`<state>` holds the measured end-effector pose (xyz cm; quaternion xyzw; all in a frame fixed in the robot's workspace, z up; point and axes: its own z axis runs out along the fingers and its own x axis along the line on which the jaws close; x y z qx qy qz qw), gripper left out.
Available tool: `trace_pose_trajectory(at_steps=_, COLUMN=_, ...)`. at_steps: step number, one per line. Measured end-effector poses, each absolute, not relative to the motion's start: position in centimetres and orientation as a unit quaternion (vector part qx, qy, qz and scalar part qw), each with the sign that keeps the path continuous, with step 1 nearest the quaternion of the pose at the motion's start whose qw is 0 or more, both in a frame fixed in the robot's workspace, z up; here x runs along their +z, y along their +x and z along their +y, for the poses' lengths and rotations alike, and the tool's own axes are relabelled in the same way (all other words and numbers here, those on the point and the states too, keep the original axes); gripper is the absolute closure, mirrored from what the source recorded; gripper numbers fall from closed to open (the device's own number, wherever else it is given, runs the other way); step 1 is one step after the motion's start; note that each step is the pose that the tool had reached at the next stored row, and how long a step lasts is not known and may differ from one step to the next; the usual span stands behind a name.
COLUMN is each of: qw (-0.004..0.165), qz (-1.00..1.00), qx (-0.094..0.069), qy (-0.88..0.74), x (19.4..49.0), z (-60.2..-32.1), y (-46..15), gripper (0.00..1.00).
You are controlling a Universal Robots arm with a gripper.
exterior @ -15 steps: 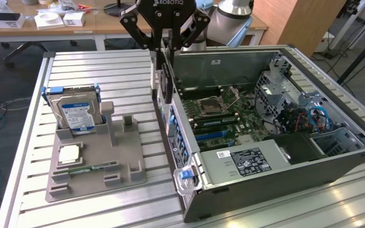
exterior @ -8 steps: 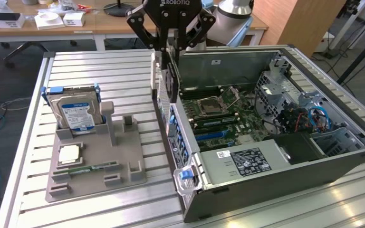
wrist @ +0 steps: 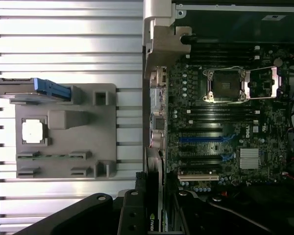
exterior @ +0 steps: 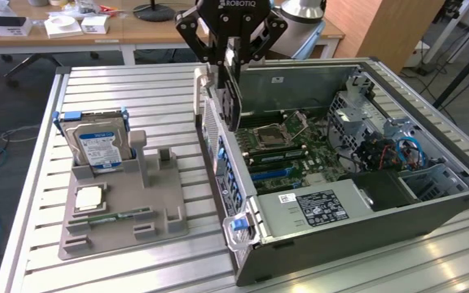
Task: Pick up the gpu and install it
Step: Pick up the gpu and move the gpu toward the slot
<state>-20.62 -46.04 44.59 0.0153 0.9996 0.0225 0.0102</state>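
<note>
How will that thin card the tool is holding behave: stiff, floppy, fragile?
The card hangs straight below the tool with no sag, so it is probably stiff. Being a thin board, it is likely fragile at the edges. Gripped near its upper end, it could pivot if bumped.

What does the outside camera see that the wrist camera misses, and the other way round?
Exterior view's extras: wooden desks behind, and the silver labelled power-supply box. Wrist view's extras: a tiny green logo on the card's edge. Shared: the thin green-and-black gpu card held in the black jaws, the open grey computer case, the grey plastic tray with the silver hard drive.
</note>
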Motion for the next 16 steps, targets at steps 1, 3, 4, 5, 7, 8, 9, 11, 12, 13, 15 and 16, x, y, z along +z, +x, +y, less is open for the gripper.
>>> trace_pose_trajectory(at_steps=1, qw=0.010, qz=1.000, qx=0.022, qy=0.015, x=44.6, z=-46.0, y=-20.5, gripper=0.74)
trace_pose_trajectory(at_steps=3, qw=0.010, qz=1.000, qx=0.023, qy=0.015, x=44.6, z=-46.0, y=-20.2, gripper=0.74)
trace_pose_trajectory(at_steps=4, qw=0.010, qz=1.000, qx=0.022, qy=0.015, x=44.6, z=-46.0, y=-20.1, gripper=0.74)
trace_pose_trajectory(at_steps=5, qw=0.010, qz=1.000, qx=0.022, qy=0.015, x=44.6, z=-46.0, y=-19.9, gripper=0.74)
trace_pose_trajectory(at_steps=7, qw=0.010, qz=1.000, qx=0.022, qy=0.015, x=44.6, z=-46.0, y=-19.6, gripper=0.74)
trace_pose_trajectory(at_steps=8, qw=0.010, qz=1.000, qx=0.022, qy=0.015, x=44.6, z=-46.0, y=-19.5, gripper=0.74)
trace_pose_trajectory(at_steps=9, qw=0.010, qz=1.000, qx=0.022, qy=0.015, x=44.6, z=-46.0, y=-19.3, gripper=0.74)
trace_pose_trajectory(at_steps=11, qw=0.010, qz=1.000, qx=0.023, qy=0.015, x=44.6, z=-46.0, y=-19.0, gripper=0.74)
trace_pose_trajectory(at_steps=12, qw=0.010, qz=1.000, qx=0.022, qy=0.015, x=44.6, z=-46.0, y=-18.8, gripper=0.74)
trace_pose_trajectory(at_steps=13, qw=0.010, qz=1.000, qx=0.023, qy=0.015, x=44.6, z=-46.0, y=-18.7, gripper=0.74)
trace_pose_trajectory(at_steps=15, qw=0.010, qz=1.000, qx=0.022, qy=0.015, x=44.6, z=-46.0, y=-18.4, gripper=0.74)
trace_pose_trajectory(at_steps=16, qw=0.010, qz=1.000, qx=0.022, qy=0.015, x=44.6, z=-46.0, y=-18.3, gripper=0.74)
